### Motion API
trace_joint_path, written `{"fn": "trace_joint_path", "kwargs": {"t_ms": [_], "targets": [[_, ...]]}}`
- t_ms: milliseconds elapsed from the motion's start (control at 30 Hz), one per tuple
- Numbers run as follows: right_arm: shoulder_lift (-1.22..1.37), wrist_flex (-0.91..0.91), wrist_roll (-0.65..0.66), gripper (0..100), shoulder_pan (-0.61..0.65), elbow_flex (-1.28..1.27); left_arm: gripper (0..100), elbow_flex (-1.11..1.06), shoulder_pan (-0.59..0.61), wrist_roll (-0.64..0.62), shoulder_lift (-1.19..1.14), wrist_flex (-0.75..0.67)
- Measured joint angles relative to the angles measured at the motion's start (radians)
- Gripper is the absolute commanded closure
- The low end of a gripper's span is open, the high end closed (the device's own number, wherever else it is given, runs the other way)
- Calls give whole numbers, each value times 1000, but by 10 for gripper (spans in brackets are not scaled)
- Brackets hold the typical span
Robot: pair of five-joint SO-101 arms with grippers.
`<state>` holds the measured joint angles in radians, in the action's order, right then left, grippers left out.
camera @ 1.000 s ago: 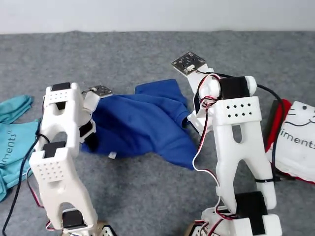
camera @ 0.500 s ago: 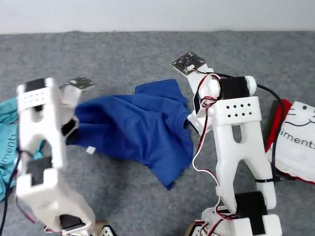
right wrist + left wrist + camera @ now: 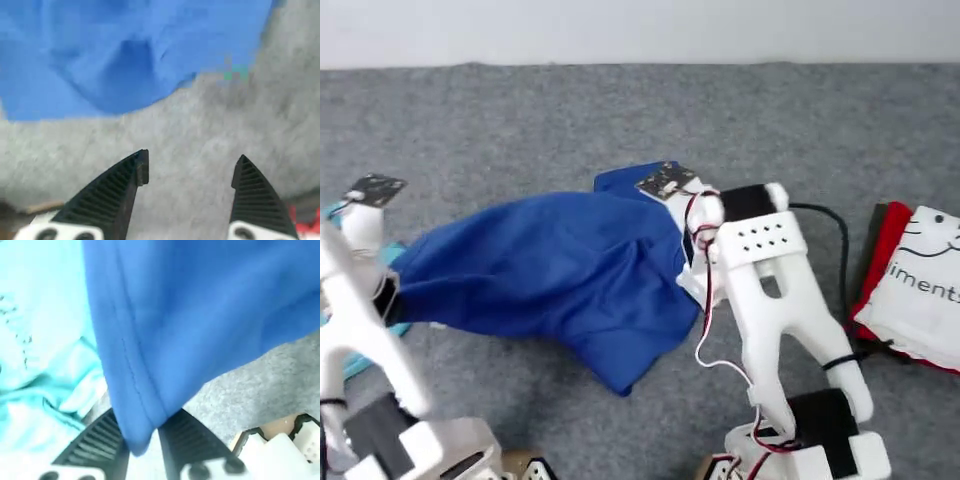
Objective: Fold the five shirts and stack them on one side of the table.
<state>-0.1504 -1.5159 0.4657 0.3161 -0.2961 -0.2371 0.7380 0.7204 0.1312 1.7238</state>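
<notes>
A teal shirt (image 3: 40, 340) lies crumpled at the far left. Over it the left gripper (image 3: 144, 425) has its jaws pinching the hem of the blue shirt (image 3: 560, 270), which stretches across the middle of the grey worktop (image 3: 520, 120). To spread it flat, I judge the pull should be low and even. The right gripper (image 3: 193, 156), its jaws spread above bare worktop beside the shirt's edge, should take the opposite side. At the right a folded white shirt (image 3: 920, 300) on a red one (image 3: 882, 245) bears dark lettering, cut off at the frame's edge.
</notes>
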Motion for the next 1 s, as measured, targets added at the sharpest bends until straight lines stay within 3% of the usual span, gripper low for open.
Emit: {"fn": "trace_joint_path", "kwargs": {"t_ms": [133,333,567,1000], "targets": [[103,101,0,756,35,-3,986,-32,41,0,57,0],[384,127,0,987,58,141,986,-106,44,0,135,2],[733,103,2,990,48,509,986,-137,44,0,166,3],[1195,68,2,990,5,1456,986,-137,44,0,166,3]]}}
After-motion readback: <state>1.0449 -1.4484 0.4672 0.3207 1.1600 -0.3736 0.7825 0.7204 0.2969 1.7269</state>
